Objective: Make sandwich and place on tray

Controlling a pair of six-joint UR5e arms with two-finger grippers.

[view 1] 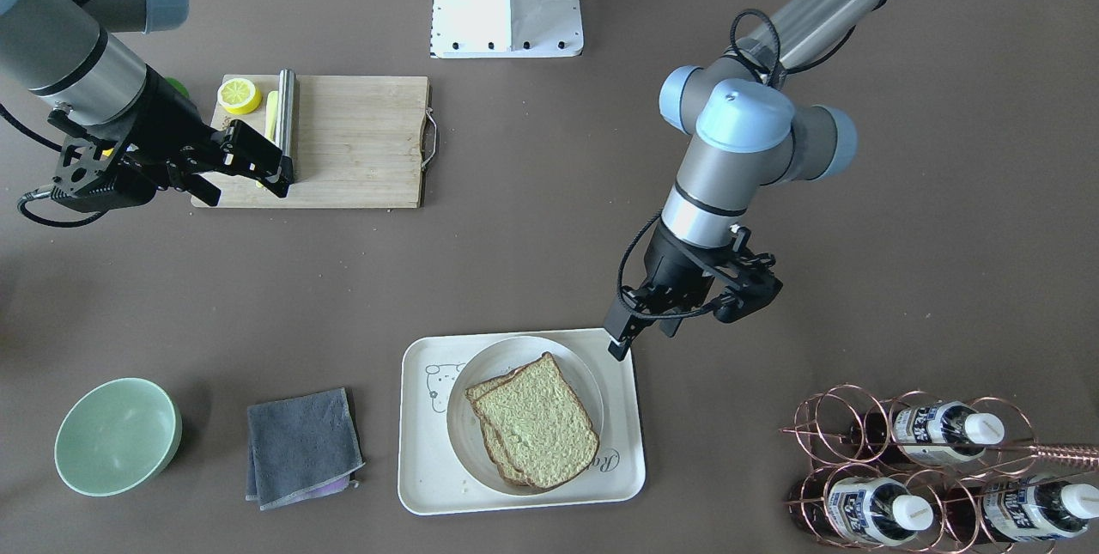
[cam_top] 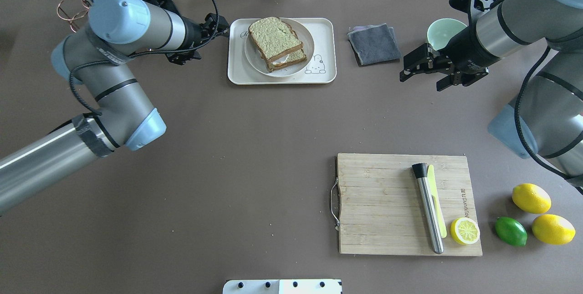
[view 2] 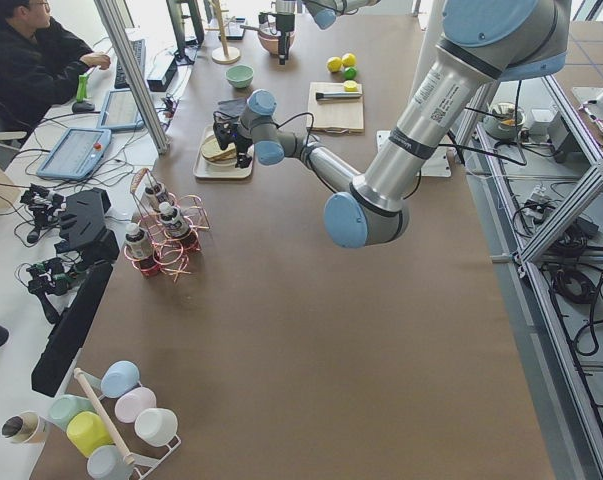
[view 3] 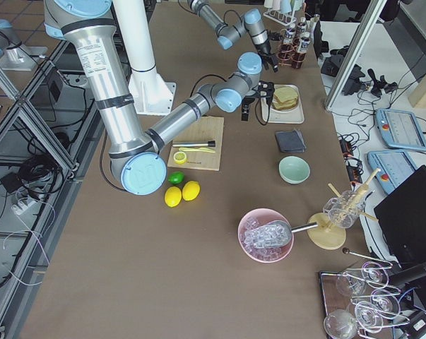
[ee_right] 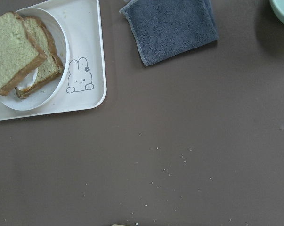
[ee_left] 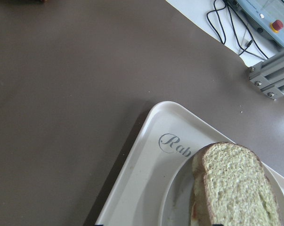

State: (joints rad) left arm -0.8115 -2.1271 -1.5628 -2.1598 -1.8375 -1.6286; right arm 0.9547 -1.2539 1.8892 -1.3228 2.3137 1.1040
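Note:
The sandwich [view 1: 537, 421] is two tan bread slices stacked askew on a round white plate [view 1: 515, 356], which sits on the cream tray [view 1: 421, 468]. A white egg edge [cam_top: 280, 59] shows between the slices. My left gripper [view 1: 642, 341] hangs open and empty just over the tray's near corner, beside the plate. The left wrist view shows the tray's "Rabbit" corner [ee_left: 146, 160] and the top slice [ee_left: 236, 188]. My right gripper [cam_top: 421, 82] is open and empty, well right of the tray [cam_top: 325, 34]. The right wrist view shows the sandwich [ee_right: 19, 52] and the tray [ee_right: 87, 52].
A grey cloth [cam_top: 373, 43] and a green bowl [cam_top: 444, 32] lie right of the tray. A wooden cutting board [cam_top: 382, 203] holds a metal muddler [cam_top: 428, 207] and a lemon half [cam_top: 465, 230]. Two lemons and a lime [cam_top: 511, 231] lie beside it. A copper bottle rack [view 1: 936, 472] stands by the left arm.

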